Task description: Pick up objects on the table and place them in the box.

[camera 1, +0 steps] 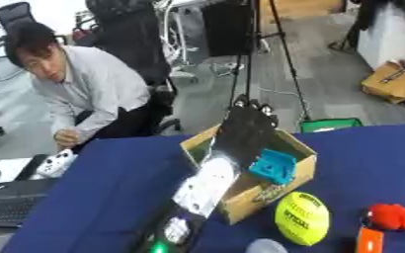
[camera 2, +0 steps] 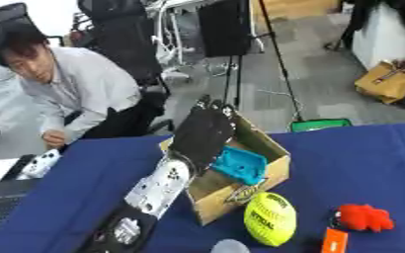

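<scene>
Fingers straight and empty, the left hand (camera 1: 245, 129) hangs over the cardboard box (camera 1: 303, 148), where a teal object (camera 1: 273, 167) already lies inside. Just in front of the box waits a yellow ball (camera 1: 302, 218), probably light but smooth and prone to rolling, best cupped around its middle. A red toy (camera 1: 396, 216) sits to the right of the ball.

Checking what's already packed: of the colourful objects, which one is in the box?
The teal object, resting on the box edge. The yellow ball and red toy lie on the table.
</scene>
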`<state>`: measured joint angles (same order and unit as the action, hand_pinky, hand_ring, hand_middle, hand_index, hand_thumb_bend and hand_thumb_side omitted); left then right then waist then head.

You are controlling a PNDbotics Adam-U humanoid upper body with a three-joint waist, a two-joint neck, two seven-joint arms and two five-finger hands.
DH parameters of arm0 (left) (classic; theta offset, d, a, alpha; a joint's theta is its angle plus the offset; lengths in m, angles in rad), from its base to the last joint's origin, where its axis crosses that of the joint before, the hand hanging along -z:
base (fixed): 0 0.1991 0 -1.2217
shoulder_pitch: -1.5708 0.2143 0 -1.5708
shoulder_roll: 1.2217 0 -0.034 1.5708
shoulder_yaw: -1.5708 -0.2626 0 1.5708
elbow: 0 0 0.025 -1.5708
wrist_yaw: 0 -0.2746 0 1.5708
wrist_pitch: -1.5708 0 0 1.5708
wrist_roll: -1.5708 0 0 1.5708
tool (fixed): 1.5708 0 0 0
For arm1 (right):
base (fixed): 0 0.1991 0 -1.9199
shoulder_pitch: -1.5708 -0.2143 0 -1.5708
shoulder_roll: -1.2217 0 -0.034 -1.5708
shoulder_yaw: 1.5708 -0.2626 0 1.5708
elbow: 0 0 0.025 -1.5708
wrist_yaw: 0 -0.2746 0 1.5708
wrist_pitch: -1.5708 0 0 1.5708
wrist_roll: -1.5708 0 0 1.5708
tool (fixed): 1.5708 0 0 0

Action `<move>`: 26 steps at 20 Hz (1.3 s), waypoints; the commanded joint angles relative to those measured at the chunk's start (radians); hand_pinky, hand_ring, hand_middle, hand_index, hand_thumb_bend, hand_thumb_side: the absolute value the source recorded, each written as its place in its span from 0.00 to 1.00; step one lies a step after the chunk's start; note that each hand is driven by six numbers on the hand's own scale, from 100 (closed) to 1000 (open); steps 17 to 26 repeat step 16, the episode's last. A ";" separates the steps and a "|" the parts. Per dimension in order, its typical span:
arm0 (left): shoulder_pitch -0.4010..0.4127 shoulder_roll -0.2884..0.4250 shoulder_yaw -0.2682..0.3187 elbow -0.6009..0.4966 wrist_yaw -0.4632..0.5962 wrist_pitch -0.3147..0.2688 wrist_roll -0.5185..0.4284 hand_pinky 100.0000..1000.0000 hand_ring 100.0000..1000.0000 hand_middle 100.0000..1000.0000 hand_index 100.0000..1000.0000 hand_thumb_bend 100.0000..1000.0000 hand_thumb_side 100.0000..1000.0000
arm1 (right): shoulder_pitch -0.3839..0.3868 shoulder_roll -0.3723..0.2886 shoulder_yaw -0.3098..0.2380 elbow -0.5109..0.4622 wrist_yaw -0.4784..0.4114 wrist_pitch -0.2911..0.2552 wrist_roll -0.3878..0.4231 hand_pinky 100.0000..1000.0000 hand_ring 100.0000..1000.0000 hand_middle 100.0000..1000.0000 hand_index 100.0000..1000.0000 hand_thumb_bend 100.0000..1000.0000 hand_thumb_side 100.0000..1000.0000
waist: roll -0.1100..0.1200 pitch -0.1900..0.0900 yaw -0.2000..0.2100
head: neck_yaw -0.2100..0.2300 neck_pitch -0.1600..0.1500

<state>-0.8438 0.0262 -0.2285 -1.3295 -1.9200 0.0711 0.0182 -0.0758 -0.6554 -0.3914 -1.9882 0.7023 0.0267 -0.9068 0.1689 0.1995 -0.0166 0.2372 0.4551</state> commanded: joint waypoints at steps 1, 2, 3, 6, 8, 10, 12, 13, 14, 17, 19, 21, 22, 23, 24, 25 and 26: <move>-0.020 0.001 0.015 0.016 -0.013 0.001 0.022 0.57 0.48 0.36 0.50 0.64 0.00 | -0.010 -0.017 -0.002 -0.012 0.000 -0.003 0.000 0.85 0.83 0.78 0.76 0.00 0.79 | -0.016 -0.010 0.000 | 0.002 -0.012; -0.020 0.001 0.015 0.019 -0.011 0.001 0.024 0.57 0.48 0.37 0.50 0.62 0.00 | -0.011 -0.018 -0.002 -0.012 0.000 -0.003 0.000 0.85 0.83 0.78 0.76 0.00 0.79 | -0.016 -0.009 0.000 | 0.002 -0.011; -0.020 0.000 0.015 0.021 -0.009 0.001 0.026 0.57 0.48 0.37 0.50 0.62 0.00 | -0.012 -0.018 -0.002 -0.012 -0.001 -0.003 0.000 0.85 0.83 0.78 0.76 0.00 0.79 | -0.016 -0.009 0.001 | 0.003 -0.011; -0.021 0.000 0.016 0.024 -0.007 0.003 0.026 0.57 0.48 0.38 0.50 0.56 0.00 | -0.012 -0.019 -0.003 -0.012 -0.002 -0.004 0.000 0.85 0.83 0.77 0.76 0.00 0.79 | -0.016 -0.009 0.001 | 0.003 -0.012; -0.021 -0.001 0.017 0.025 0.001 0.005 0.024 0.62 0.59 0.54 0.73 0.37 0.01 | -0.012 -0.019 -0.003 -0.012 -0.002 -0.003 0.000 0.85 0.83 0.77 0.76 0.00 0.79 | -0.015 -0.009 0.000 | 0.003 -0.014; -0.020 -0.001 0.014 0.022 0.010 0.003 0.020 0.66 0.67 0.64 0.85 0.33 0.04 | -0.013 -0.019 -0.004 -0.012 -0.002 -0.003 0.000 0.85 0.83 0.77 0.76 0.00 0.79 | -0.015 -0.010 -0.001 | 0.002 -0.016; -0.020 0.001 0.009 0.003 0.015 -0.006 0.019 0.79 0.83 0.84 1.00 0.30 0.06 | -0.013 -0.020 -0.005 -0.012 -0.002 -0.003 0.000 0.85 0.83 0.77 0.76 0.00 0.79 | -0.016 -0.010 0.000 | 0.000 -0.018; -0.020 0.002 0.007 -0.007 0.016 -0.010 0.017 0.79 0.83 0.84 1.00 0.30 0.06 | -0.013 -0.020 -0.006 -0.012 -0.002 -0.002 0.000 0.85 0.83 0.77 0.76 0.00 0.79 | -0.016 -0.010 0.000 | -0.001 -0.018; -0.019 0.003 0.007 -0.015 0.016 -0.012 0.014 0.88 0.95 0.99 1.00 0.28 0.05 | -0.013 -0.021 -0.006 -0.012 -0.002 -0.002 0.000 0.85 0.83 0.77 0.76 0.00 0.79 | -0.016 -0.010 0.000 | -0.001 -0.019; -0.020 0.006 0.005 -0.055 0.021 -0.014 0.008 0.89 0.97 1.00 1.00 0.26 0.03 | -0.014 -0.020 -0.007 -0.012 -0.003 -0.003 0.000 0.85 0.83 0.77 0.76 0.00 0.79 | -0.017 -0.010 0.000 | -0.003 -0.020; -0.020 0.006 0.005 -0.055 0.021 -0.014 0.008 0.89 0.97 1.00 1.00 0.26 0.03 | -0.014 -0.020 -0.007 -0.012 -0.003 -0.003 0.000 0.85 0.83 0.77 0.76 0.00 0.79 | -0.017 -0.010 0.000 | -0.003 -0.020; -0.020 0.006 0.005 -0.055 0.021 -0.014 0.008 0.89 0.97 1.00 1.00 0.26 0.03 | -0.014 -0.020 -0.007 -0.012 -0.003 -0.003 0.000 0.85 0.83 0.77 0.76 0.00 0.79 | -0.017 -0.010 0.000 | -0.003 -0.020; -0.020 0.006 0.005 -0.055 0.021 -0.014 0.008 0.89 0.97 1.00 1.00 0.26 0.03 | -0.014 -0.020 -0.007 -0.012 -0.003 -0.003 0.000 0.85 0.83 0.77 0.76 0.00 0.79 | -0.017 -0.010 0.000 | -0.003 -0.020; -0.020 0.006 0.005 -0.055 0.021 -0.014 0.008 0.89 0.97 1.00 1.00 0.26 0.03 | -0.014 -0.020 -0.007 -0.012 -0.003 -0.003 0.000 0.85 0.83 0.77 0.76 0.00 0.79 | -0.017 -0.010 0.000 | -0.003 -0.020; -0.020 0.006 0.005 -0.055 0.021 -0.014 0.008 0.89 0.97 1.00 1.00 0.26 0.03 | -0.014 -0.020 -0.007 -0.012 -0.003 -0.003 0.000 0.85 0.83 0.77 0.76 0.00 0.79 | -0.017 -0.010 0.000 | -0.003 -0.020; -0.020 0.006 0.005 -0.055 0.021 -0.014 0.008 0.89 0.97 1.00 1.00 0.26 0.03 | -0.014 -0.020 -0.007 -0.012 -0.003 -0.003 0.000 0.85 0.83 0.77 0.76 0.00 0.79 | -0.017 -0.010 0.000 | -0.003 -0.020; -0.020 0.006 0.005 -0.055 0.021 -0.014 0.008 0.89 0.97 1.00 1.00 0.26 0.03 | -0.014 -0.020 -0.007 -0.012 -0.003 -0.003 0.000 0.85 0.83 0.77 0.76 0.00 0.79 | -0.017 -0.010 0.000 | -0.003 -0.020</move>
